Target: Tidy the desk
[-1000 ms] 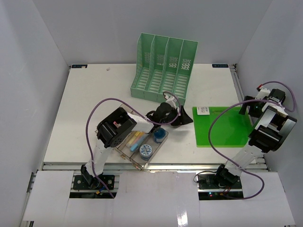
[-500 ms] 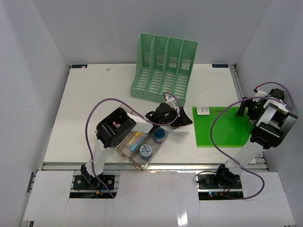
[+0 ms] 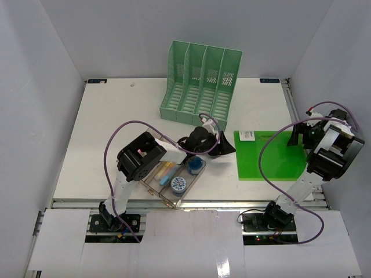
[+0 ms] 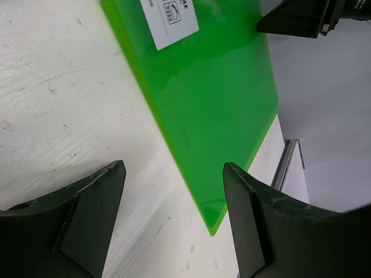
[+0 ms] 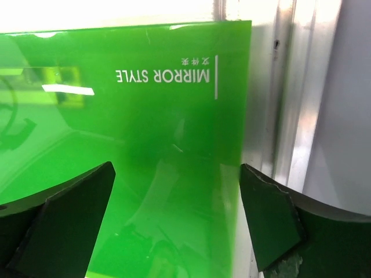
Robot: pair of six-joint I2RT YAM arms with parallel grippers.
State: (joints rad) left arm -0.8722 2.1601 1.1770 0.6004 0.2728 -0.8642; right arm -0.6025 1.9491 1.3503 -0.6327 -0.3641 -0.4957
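Observation:
A flat green folder (image 3: 269,155) with a white label (image 3: 249,135) lies on the right side of the white desk (image 3: 116,127). My left gripper (image 3: 223,145) hangs open just beside the folder's left edge. In the left wrist view its fingers (image 4: 174,171) frame bare desk and one corner of the folder (image 4: 203,87), gripping nothing. At the folder's far right edge my right gripper (image 3: 300,136) is open. The right wrist view has those jaws (image 5: 177,174) spread wide above the glossy folder (image 5: 145,133), whose right edge lies just inside the right finger.
A green slotted file rack (image 3: 200,84) stands at the back centre. A clear compartmented tray (image 3: 152,184) near the front holds two blue round items (image 3: 195,166) and coloured markers (image 3: 166,172). The desk's metal side rail (image 5: 290,87) and the right wall are close to the right gripper.
The right gripper has shifted slightly left and toward the front, and its jaws stand a little wider. The green folder has slid a touch to the left. The left arm has barely moved.

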